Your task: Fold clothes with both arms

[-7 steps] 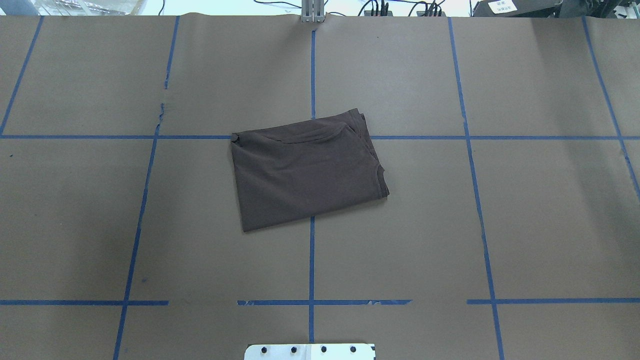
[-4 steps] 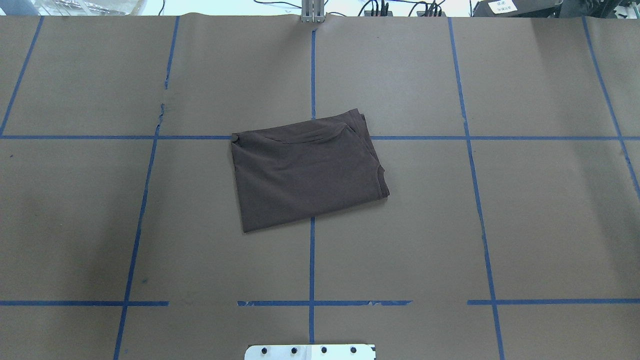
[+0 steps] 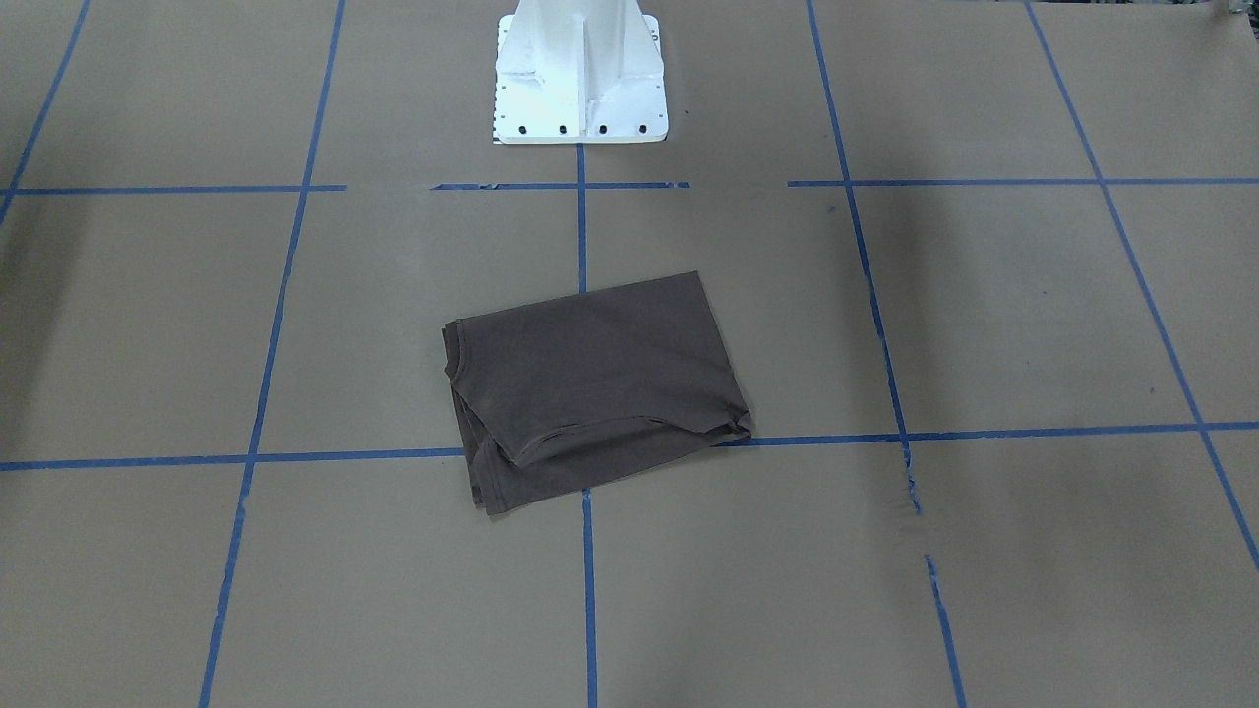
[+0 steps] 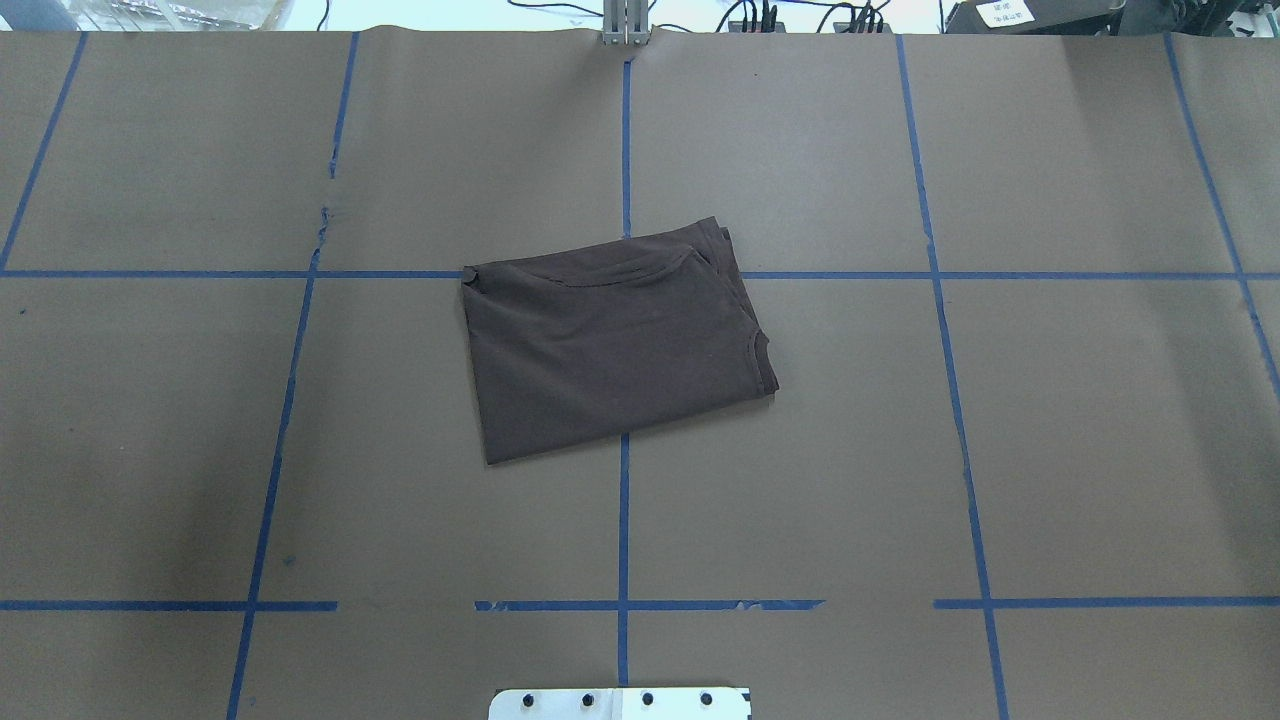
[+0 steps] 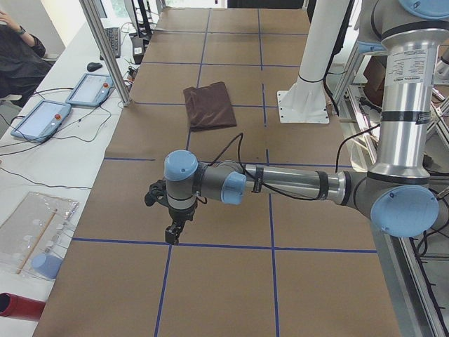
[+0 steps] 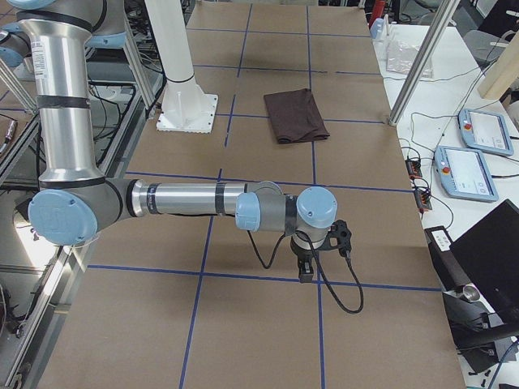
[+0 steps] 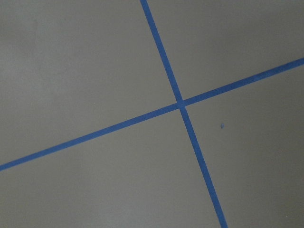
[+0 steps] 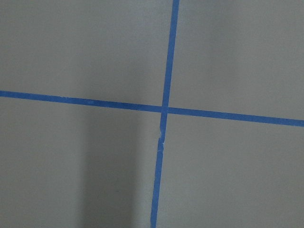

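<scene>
Unmoved T-shirt (image 4: 610, 350) lies lengthwise left-right, collar rightward.

You see one brown T-shirt (image 4: 615, 350) on one surface (image 4: 1080, 450); two arms, the left arm (image 5: 295, 184) and the right arm (image 6: 186, 198); two claws, the left claw (image 5: 172, 234) and the right claw (image 6: 306, 271); one white pedestal (image 3: 578, 74); two tablets (image 5: 40, 119).

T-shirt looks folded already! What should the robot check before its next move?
1. T-shirt folded into a small rectangle: ok.
2. T-shirt lying flat on the table: ok.
3. Fold edges lined up: not ok, lower layers peek out along the collar side.
4. Left claw and right claw well away from the T-shirt: ok.
5. Claws open or shut: cannot tell.
</scene>
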`<state>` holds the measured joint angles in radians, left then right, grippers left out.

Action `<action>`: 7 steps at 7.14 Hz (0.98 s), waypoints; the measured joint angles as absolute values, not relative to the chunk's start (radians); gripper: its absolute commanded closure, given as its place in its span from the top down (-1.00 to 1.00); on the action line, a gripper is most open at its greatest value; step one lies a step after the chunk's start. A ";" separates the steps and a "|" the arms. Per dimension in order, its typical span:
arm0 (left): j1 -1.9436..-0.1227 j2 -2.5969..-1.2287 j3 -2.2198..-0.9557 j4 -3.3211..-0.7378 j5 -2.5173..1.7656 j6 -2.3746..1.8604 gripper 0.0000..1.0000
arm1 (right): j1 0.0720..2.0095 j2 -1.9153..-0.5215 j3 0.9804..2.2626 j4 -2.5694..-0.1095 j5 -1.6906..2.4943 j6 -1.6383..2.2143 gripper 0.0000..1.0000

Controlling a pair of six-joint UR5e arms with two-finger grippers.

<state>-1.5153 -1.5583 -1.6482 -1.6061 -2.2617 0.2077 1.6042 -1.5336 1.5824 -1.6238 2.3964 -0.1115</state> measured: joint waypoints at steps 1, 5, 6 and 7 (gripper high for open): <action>-1.517 -1.549 -1.649 -1.601 -2.305 0.209 1.00 | 1.623 -1.537 1.582 -1.626 2.426 -0.112 1.00; -1.537 -1.535 -1.661 -1.602 -2.358 0.205 1.00 | 1.668 -1.577 1.580 -1.623 2.448 -0.107 1.00; -1.547 -1.535 -1.667 -1.601 -2.356 0.204 1.00 | 1.671 -1.598 1.581 -1.619 2.444 -0.106 1.00; -1.552 -1.534 -1.671 -1.600 -2.354 0.202 1.00 | 1.673 -1.611 1.581 -1.617 2.434 -0.103 1.00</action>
<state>-1.5516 -1.5340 -1.6708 -1.6003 -2.3538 0.2017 1.6727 -1.6110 1.5813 -1.6166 2.4335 -0.1025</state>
